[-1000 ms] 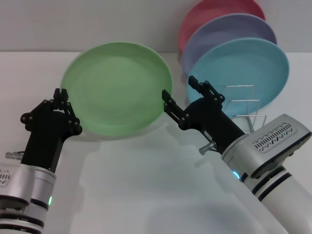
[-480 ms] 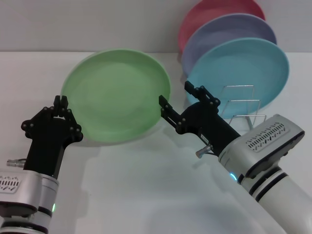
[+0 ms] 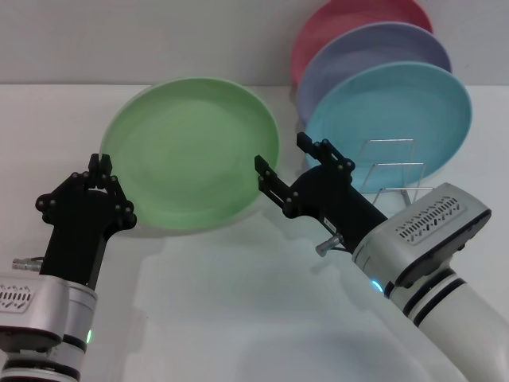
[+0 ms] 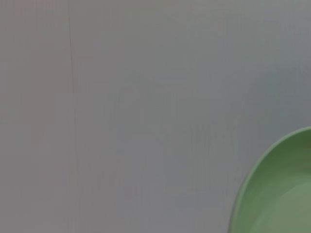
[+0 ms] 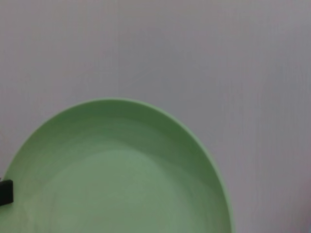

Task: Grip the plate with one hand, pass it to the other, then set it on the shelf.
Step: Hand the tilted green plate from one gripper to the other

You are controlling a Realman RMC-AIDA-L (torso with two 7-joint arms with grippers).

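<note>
Head view: the left pincer (image 3: 101,169), black and jointed, is seen pinching the left rim of the plate (image 3: 191,151), its fingertips pressed together on the edge. The right pincer (image 3: 290,165) is spread, one finger at the plate's right rim and the other beyond it, nearer the shelf (image 3: 395,175). The plate, round, light green and matte with a shallow raised rim, is held tilted above the white counter (image 3: 238,302). The shelf, of thin silver wire loops, is seen to the right; in it a turquoise plate (image 3: 398,111), a lavender plate (image 3: 374,48) and a pink plate (image 3: 342,20) are stood upright, one behind another.
</note>
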